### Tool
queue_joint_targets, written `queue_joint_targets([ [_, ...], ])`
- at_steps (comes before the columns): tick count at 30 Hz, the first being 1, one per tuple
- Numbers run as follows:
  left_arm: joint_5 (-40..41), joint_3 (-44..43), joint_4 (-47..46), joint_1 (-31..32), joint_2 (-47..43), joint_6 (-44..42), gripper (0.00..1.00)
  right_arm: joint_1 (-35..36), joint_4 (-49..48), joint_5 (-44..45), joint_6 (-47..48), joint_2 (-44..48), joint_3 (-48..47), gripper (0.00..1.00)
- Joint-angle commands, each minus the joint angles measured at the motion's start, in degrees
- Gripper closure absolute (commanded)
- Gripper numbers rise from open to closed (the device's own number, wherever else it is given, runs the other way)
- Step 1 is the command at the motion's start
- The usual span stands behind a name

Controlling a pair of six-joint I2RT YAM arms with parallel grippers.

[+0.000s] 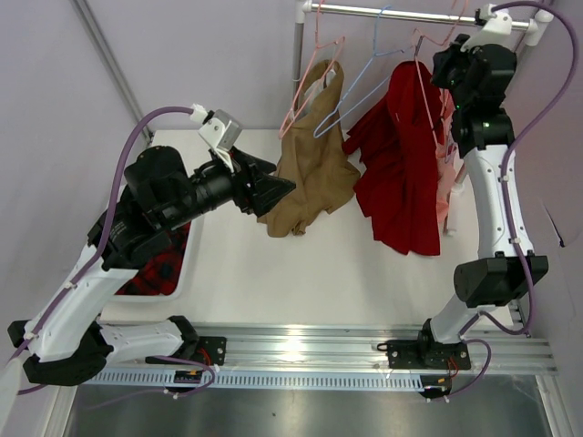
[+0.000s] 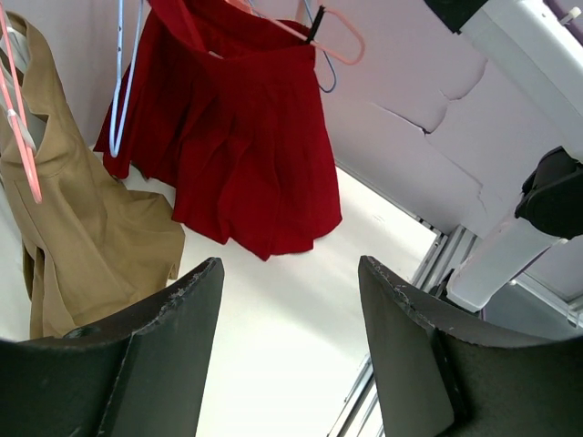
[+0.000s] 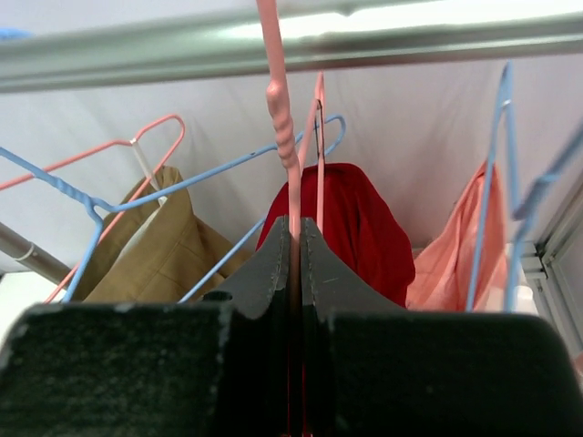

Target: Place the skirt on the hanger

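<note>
Deep-red and pleated, the skirt (image 1: 401, 173) hangs below the rail (image 1: 401, 11) from the hanger (image 1: 424, 91), a thin pale-pink wire one. Its waist is tilted and its hem hangs above the white table (image 1: 301, 273). The left wrist view shows even pleats fanning from the waistband, with a small dark clip at one waist corner next to the pink wire.

Along the rail, the skirt sits between the tan garment (image 1: 310, 173), just beside it on one side, and the salmon-pink garment (image 1: 446, 173), pressed close on the other. A light-blue hanger (image 1: 364, 82) is in the narrow gap towards the tan one (tight quarters up there).

The right gripper (image 1: 460, 45) is just under the rail. In its own camera its fingers (image 3: 264, 273) are pinched together on the hanger's wire neck, which runs up to the rail.

The left gripper (image 1: 282, 187) hovers about as high as the right one, in front of the tan garment and apart from the skirt. Its jaws are spread wide with nothing between them. A strip of white table shows between it and the skirt's hem.

Far from the rail, at the table's left edge, a white bin (image 1: 182, 291) holds a red-and-black plaid garment (image 1: 159, 269), partly hidden by the left arm.
</note>
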State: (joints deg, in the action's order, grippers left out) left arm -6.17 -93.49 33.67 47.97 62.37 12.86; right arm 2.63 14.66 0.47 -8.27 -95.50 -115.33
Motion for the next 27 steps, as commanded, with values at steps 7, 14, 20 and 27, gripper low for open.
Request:
queue_joint_targets([
  [7, 0.02, 0.06, -0.45, -0.15, -0.76, -2.14, 0.34, 1.32, -8.24, 14.11, 2.39, -0.56, -3.41, 1.0],
  [14, -0.77, 0.33, -0.97, -0.24, -0.58, -1.97, 0.34, -0.08, -5.79, 12.64, 2.03, -2.49, -5.6, 1.0],
  [20, -0.68, 0.68, -0.98, -0.24, -0.67, -1.96, 0.34, -0.79, -4.9, 11.39, 1.33, -4.34, -5.87, 1.0],
  [27, -0.77, 1.91, -1.15, -0.15, -1.28, -1.53, 0.34, -1.05, -6.39, 10.78, -0.08, -3.64, 0.35, 1.0],
])
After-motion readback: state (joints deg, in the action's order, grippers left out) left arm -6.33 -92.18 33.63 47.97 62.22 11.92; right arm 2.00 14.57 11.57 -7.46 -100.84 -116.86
